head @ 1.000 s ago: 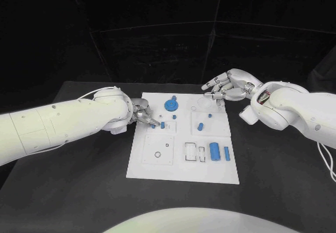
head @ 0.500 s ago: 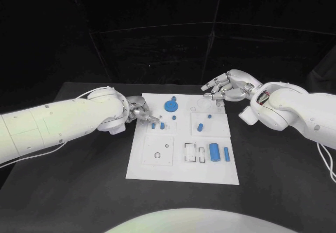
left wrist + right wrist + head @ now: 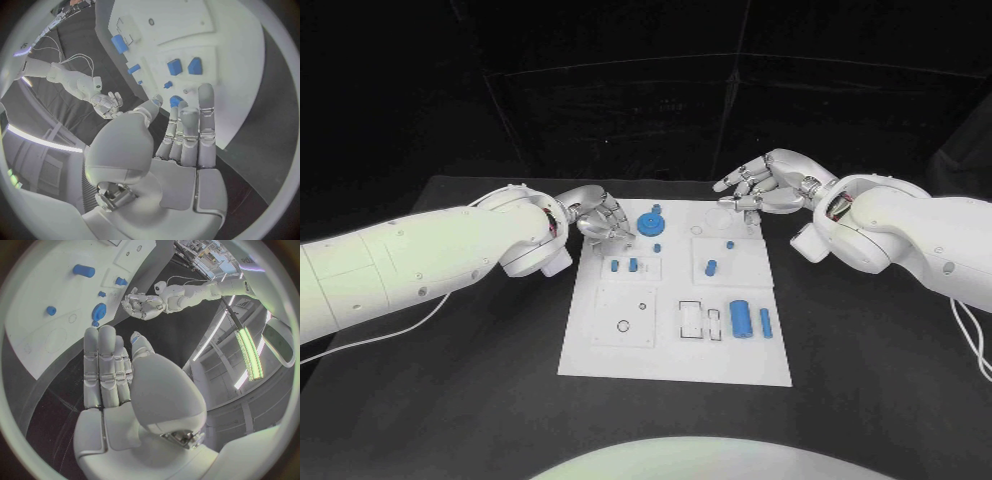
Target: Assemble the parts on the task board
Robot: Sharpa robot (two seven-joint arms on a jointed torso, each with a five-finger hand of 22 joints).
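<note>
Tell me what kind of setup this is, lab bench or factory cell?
Looks like a lab test bench, probably for dexterous-assembly trials: a black table under dark surrounds, a white task board with small blue parts, and both hands, the left hand and right hand, hovering at its far end.

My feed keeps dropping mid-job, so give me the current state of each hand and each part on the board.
Left silver hand: open, holding nothing, at the white task board's left edge.
Right silver hand: open, fingers apart, holding nothing, at the board's far right corner.
Round blue disc part: on the board, untouched.
Large blue cylinder part: lying flat on the board.
Two small blue parts: side by side, untouched.
</note>
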